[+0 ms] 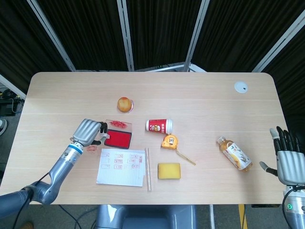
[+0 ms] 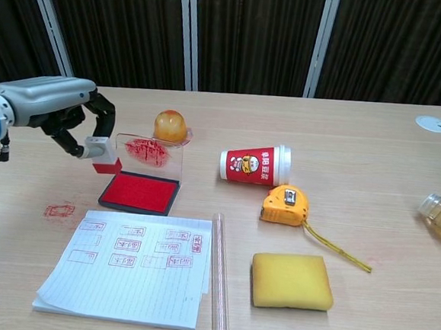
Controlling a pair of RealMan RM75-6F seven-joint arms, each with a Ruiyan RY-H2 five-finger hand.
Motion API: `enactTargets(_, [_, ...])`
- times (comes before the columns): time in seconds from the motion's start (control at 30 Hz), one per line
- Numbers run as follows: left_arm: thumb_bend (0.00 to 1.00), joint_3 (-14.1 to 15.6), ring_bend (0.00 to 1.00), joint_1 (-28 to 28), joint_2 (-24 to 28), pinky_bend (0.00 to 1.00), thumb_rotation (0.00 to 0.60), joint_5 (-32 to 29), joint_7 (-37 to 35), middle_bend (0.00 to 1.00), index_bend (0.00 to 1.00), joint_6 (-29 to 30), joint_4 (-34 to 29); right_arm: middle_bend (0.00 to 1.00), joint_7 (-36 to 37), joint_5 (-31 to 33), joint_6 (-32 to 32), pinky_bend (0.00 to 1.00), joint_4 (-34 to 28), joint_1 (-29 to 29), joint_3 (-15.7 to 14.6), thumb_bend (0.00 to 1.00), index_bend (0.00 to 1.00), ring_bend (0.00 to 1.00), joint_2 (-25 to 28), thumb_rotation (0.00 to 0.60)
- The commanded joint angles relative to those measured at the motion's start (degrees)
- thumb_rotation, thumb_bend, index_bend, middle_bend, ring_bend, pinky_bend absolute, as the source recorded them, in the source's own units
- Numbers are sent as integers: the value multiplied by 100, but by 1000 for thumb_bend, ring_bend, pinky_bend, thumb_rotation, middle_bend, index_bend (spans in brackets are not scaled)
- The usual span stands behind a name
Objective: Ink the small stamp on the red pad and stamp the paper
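The left robot hand (image 2: 68,111) pinches the small stamp (image 2: 103,156) in its fingertips, holding it in the air just beside the left edge of the red pad (image 2: 140,192). The paper (image 2: 132,265) lies in front of the pad, covered in red prints. A red mark (image 2: 59,211) shows on the surface (image 2: 359,145) beside the paper. The right robot hand (image 1: 288,160) rests with fingers apart, holding nothing.

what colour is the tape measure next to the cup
Yellow-orange, with a small grey patch on top; the tape measure shows best in the chest view.
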Motion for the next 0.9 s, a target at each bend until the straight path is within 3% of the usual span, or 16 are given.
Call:
enactTargets(0.03, [359, -103, 846, -208, -151, 903, 600, -236, 186, 543, 559, -213, 71, 0, 3, 38, -3, 0, -23, -5, 21, 0, 0, 0, 22, 600])
enactTargets(0.33, [367, -35, 845, -457, -524, 902, 600, -557, 422, 551, 569, -416, 445, 0, 11, 143, -54, 0, 20, -8, 46, 0, 0, 0, 38, 600])
enactTargets(0.9, [375, 163, 845, -601, -1106, 902, 600, -550, 283, 553, 576, -455, 1274, 0, -32, 246, -124, 0, 88, 26, 82, 0, 0, 0, 6, 600])
